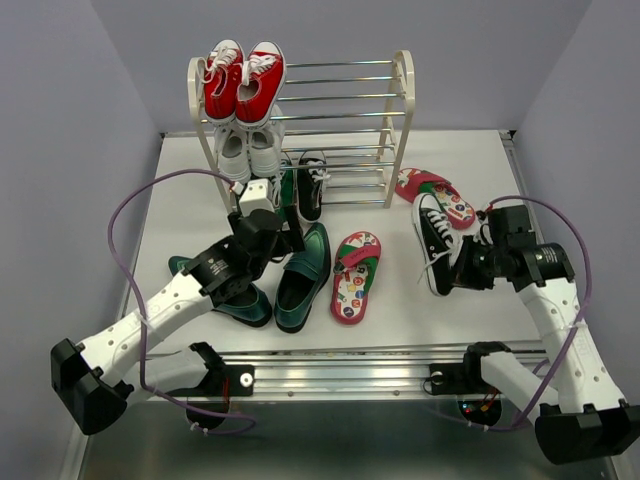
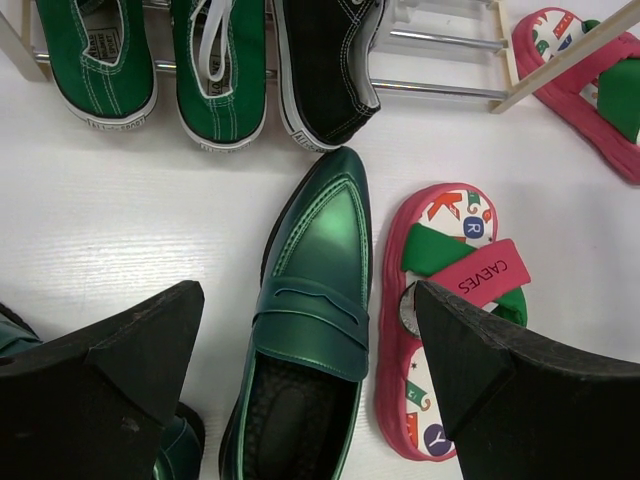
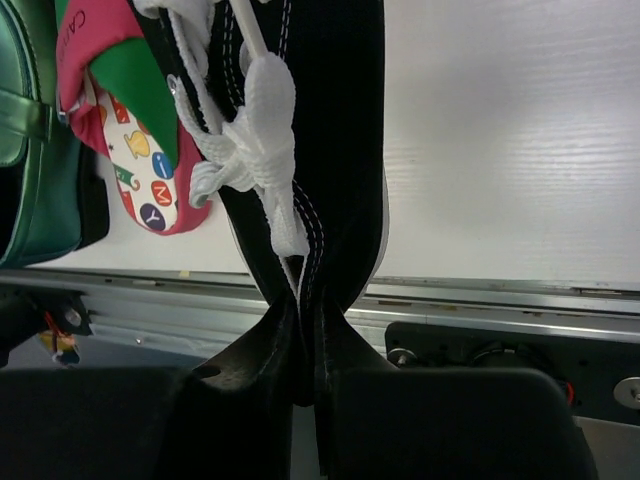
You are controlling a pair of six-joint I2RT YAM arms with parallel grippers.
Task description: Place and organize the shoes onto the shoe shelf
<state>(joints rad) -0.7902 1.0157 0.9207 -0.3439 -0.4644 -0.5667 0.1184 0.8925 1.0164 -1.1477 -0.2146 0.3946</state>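
The shoe shelf (image 1: 398, 120) stands at the back. One black sneaker (image 1: 312, 186) sits on its lowest rods, also in the left wrist view (image 2: 325, 70). My right gripper (image 1: 466, 264) is shut on the heel of the other black sneaker (image 1: 432, 240), pinched between the fingers (image 3: 310, 340) with its laces facing up. My left gripper (image 1: 290, 232) is open, its fingers (image 2: 120, 380) on either side above a green loafer (image 2: 315, 300). The second loafer (image 1: 228, 298) lies under the left arm. One red flip-flop (image 1: 355, 276) (image 2: 450, 290) lies beside the loafer, the other (image 1: 440, 195) by the shelf's right foot.
Red sneakers (image 1: 243, 80) sit on the top tier and white sneakers (image 1: 248, 150) on a tier below. Green sneakers (image 2: 215, 80) are on the lowest rods next to the black one. The table's metal front rail (image 1: 340, 365) runs along the near edge.
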